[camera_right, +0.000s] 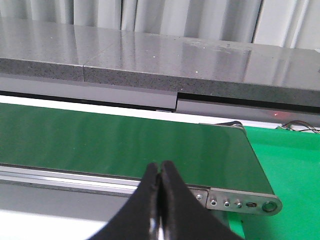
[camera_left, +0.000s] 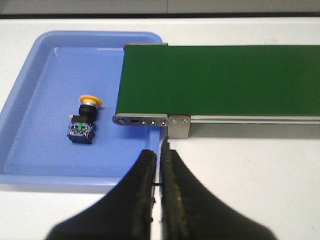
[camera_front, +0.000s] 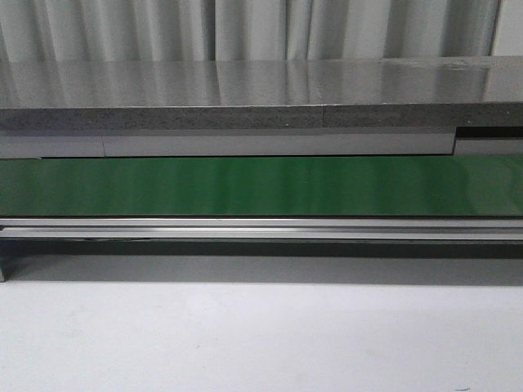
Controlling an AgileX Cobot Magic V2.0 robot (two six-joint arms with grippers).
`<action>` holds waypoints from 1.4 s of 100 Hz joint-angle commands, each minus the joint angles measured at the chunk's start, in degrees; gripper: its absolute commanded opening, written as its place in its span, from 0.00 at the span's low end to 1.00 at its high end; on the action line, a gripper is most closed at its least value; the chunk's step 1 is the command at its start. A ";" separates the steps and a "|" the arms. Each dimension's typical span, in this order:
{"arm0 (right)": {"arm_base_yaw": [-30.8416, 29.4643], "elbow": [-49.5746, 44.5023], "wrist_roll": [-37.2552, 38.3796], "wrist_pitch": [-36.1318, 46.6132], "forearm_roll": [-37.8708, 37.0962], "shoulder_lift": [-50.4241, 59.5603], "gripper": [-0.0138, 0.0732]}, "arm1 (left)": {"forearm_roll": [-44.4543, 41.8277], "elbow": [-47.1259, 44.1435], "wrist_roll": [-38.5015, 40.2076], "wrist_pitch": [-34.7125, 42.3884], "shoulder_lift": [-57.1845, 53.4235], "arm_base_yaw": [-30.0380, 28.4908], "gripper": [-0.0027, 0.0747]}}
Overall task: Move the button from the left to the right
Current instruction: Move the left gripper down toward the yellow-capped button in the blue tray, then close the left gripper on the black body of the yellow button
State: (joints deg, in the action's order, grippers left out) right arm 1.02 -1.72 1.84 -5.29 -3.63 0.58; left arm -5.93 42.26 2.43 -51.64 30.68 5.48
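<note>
The button (camera_left: 84, 120) lies on its side in a blue tray (camera_left: 30, 100), yellow-orange cap pointing away, black body with green marks nearer. It shows only in the left wrist view. My left gripper (camera_left: 159, 152) is shut and empty, hanging over the white table just off the tray's near corner, well apart from the button. My right gripper (camera_right: 160, 170) is shut and empty, in front of the green belt's (camera_right: 125, 142) other end. Neither gripper nor the button shows in the front view.
The green conveyor belt (camera_front: 261, 185) runs across the front view on a metal frame (camera_front: 261, 229), below a grey stone shelf (camera_front: 245, 94). Its end roller bracket (camera_left: 150, 120) overlaps the tray's edge. A green mat (camera_right: 290, 160) lies past the belt's right end. White table (camera_front: 261, 343) lies in front.
</note>
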 commanded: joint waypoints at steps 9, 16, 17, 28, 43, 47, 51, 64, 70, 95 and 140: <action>-0.28 0.01 -0.11 4.66 -0.52 0.90 0.02 | 0.48 2.59 0.62 1.74 4.66 -0.03 0.04; -0.28 0.01 -0.11 4.66 -0.52 0.90 0.02 | 0.48 2.59 0.62 1.49 5.71 -0.03 0.04; -0.28 0.01 -0.11 4.66 -0.52 0.90 0.02 | 0.48 2.59 0.62 1.49 5.86 -0.03 0.04; -0.28 0.01 -0.11 4.66 -0.52 0.90 0.02 | 0.48 2.59 0.62 1.22 6.64 -0.03 0.04; -0.28 0.01 -0.11 4.66 -0.52 0.90 0.02 | 0.48 2.59 0.51 -0.17 6.77 -0.03 0.15; -0.28 0.01 -0.11 4.66 -0.52 0.90 0.02 | 0.48 2.59 0.51 -0.78 6.77 -0.03 0.24; -0.28 0.01 -0.11 4.66 -0.52 0.90 0.02 | 0.48 2.59 0.51 -1.28 6.77 -0.03 0.34; -0.28 0.01 -0.11 4.66 -0.52 0.90 0.02 | 0.00 2.59 0.51 -1.97 6.77 -0.03 0.77; -0.28 0.01 -0.11 4.66 -0.52 0.90 0.02 | 0.00 2.59 0.51 -1.69 6.77 -0.03 0.86; -0.28 0.01 -0.11 4.66 -0.52 0.90 0.02 | -1.85 3.45 0.63 -1.42 7.47 -0.14 0.85; -0.28 0.01 -0.11 4.66 -0.52 0.90 0.02 | -8.32 20.24 -1.07 -6.00 29.38 -12.07 0.85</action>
State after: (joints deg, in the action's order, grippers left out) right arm 1.02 -1.72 1.84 -5.29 -3.63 0.58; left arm -13.39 58.07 3.23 -60.00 56.04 -4.36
